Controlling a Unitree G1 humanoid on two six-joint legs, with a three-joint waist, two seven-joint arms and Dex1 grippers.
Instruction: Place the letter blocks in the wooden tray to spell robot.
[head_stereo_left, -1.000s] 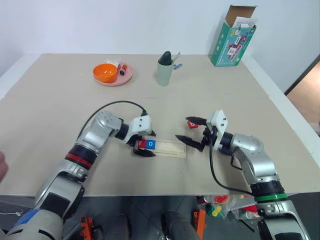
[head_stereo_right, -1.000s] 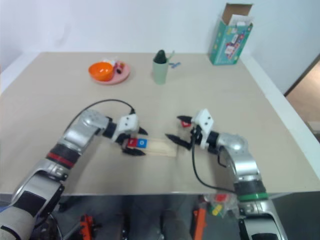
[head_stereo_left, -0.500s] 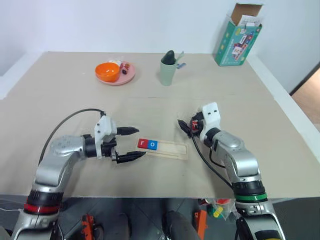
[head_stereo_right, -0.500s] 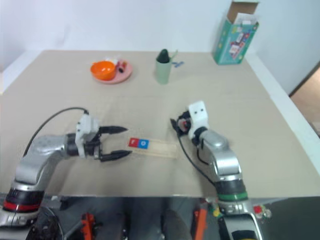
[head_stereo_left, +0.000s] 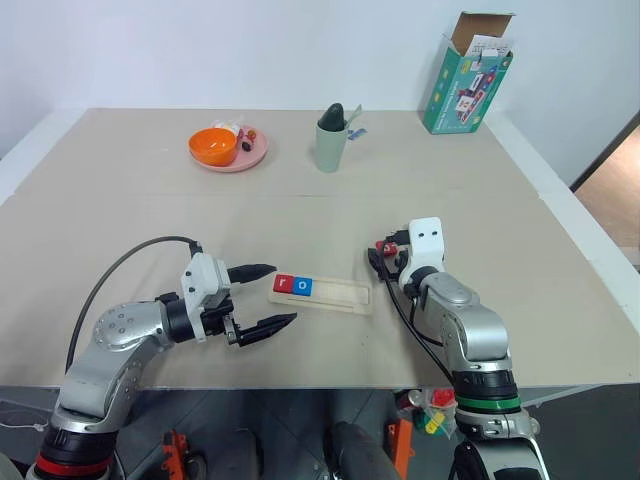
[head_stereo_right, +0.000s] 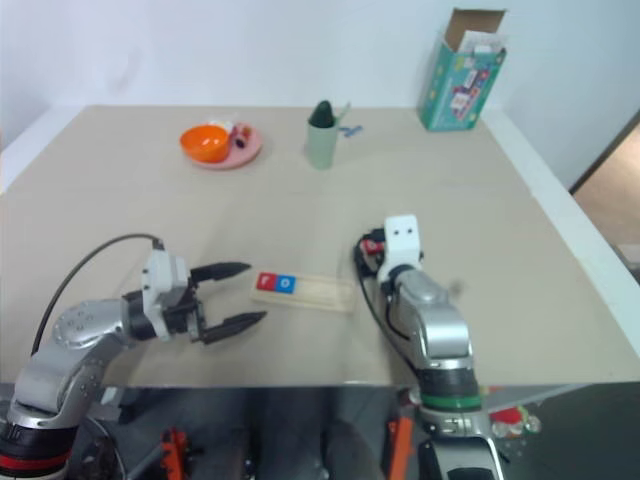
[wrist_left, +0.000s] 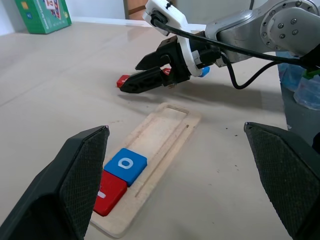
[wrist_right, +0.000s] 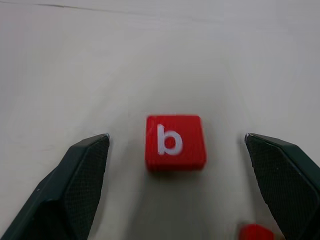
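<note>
Two letter blocks are already seated at the left end of the wooden tray (head_stereo_left: 322, 294): the red r block (head_stereo_left: 283, 285), then the blue o block (head_stereo_left: 303, 288) touching it. The rest of the groove, toward the right, is bare, so three slots remain.

Next in line is the red b block (wrist_right: 175, 141), lying flat on the table (head_stereo_left: 130, 220) just beyond the tray's right end, letter up. Right behind it, a bit of blue is visible in the left wrist view, probably another block, and a second red piece is seen at the edge of the right wrist view; neither letter can be read.

The right gripper (wrist_right: 177, 187) is aimed straight at the b, jaws spread wide with nothing held, one finger on each side of it and well clear. So the step in hand looks like the pick of the b.

To do it well, the block should probably be kept centred between the fingers and gripped low on its two side faces, so it isn't tipped or shoved into its neighbours. Since it's thin, the tips would need to be nearly on the table before closing.

The left gripper (head_stereo_left: 262, 298) is parked to the left of the tray, also wide open and empty, apart from the tray. It's best left out of the way.
</note>
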